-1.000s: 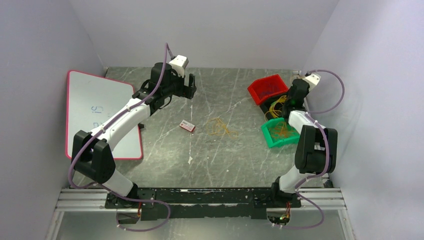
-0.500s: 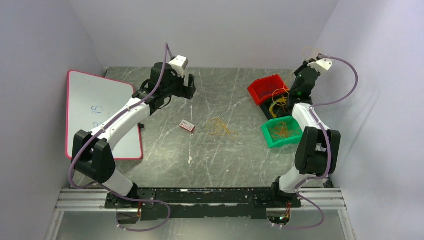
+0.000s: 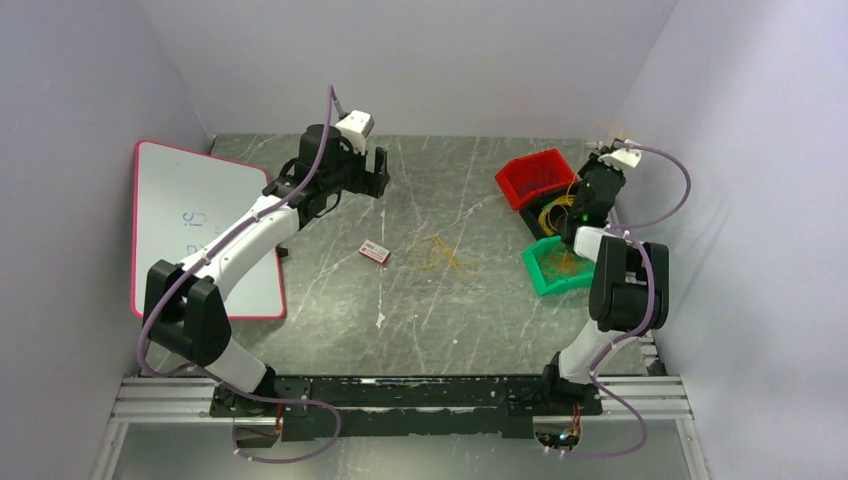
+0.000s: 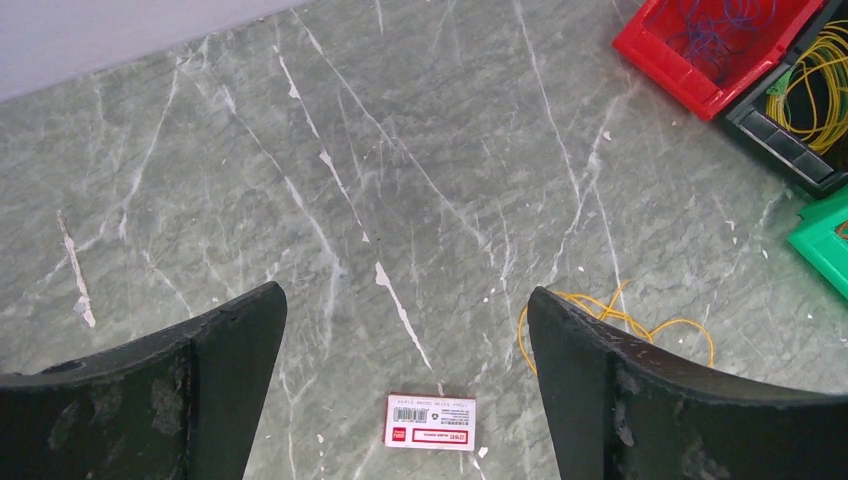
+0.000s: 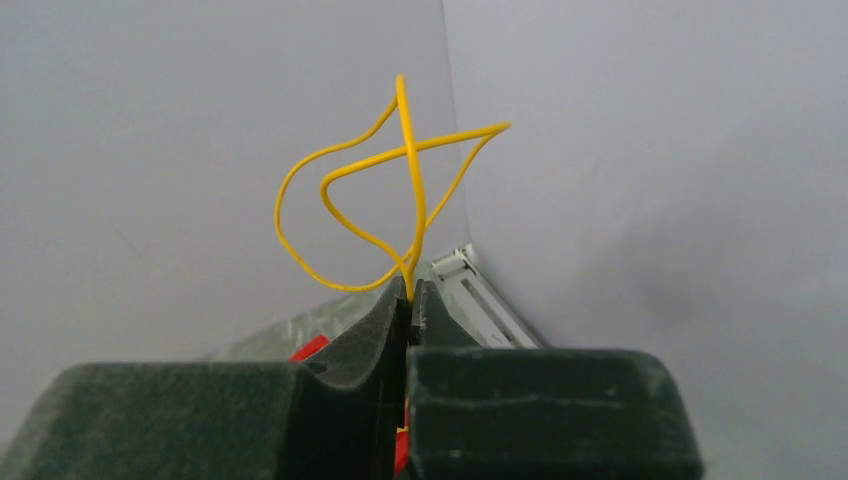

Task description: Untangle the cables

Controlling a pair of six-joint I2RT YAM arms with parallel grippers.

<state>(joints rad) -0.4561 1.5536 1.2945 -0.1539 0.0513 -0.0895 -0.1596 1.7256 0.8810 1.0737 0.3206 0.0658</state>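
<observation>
my right gripper [image 5: 410, 292] is pinched fully closed on a yellow cable [image 5: 412, 180], caught between the fingertips. the cable rises past the tips and curls into two crossing loops against the grey wall. in the top view this gripper is raised just right of the red bin [image 3: 535, 176], pointing upward. i cannot tell where the rest of the cable runs below my fingers.

my left gripper [image 4: 402, 295] is spread wide and holds nothing. it hangs over the table [image 4: 300, 150], well left of the red bin, looking down at bare marble.

a black bin [image 4: 785, 145] sits against the red bin's near side, with yellow cables [image 4: 812, 72] coiled in it. a green bin [image 3: 532, 266] lies past the black one, nearer to me than the red bin. a tangle of orange cables [image 3: 562, 262] lies inside it.

a loose bunch [image 3: 438, 254] of yellow and orange cables lies flat on the table, left of the red bin and nearer to me, apart from every bin. a small box [image 4: 430, 421], red and white, lies just left of that bunch. the red bin itself holds thin blue wires [image 4: 720, 20]. a whiteboard [image 3: 200, 230] lies far left of the red bin.
</observation>
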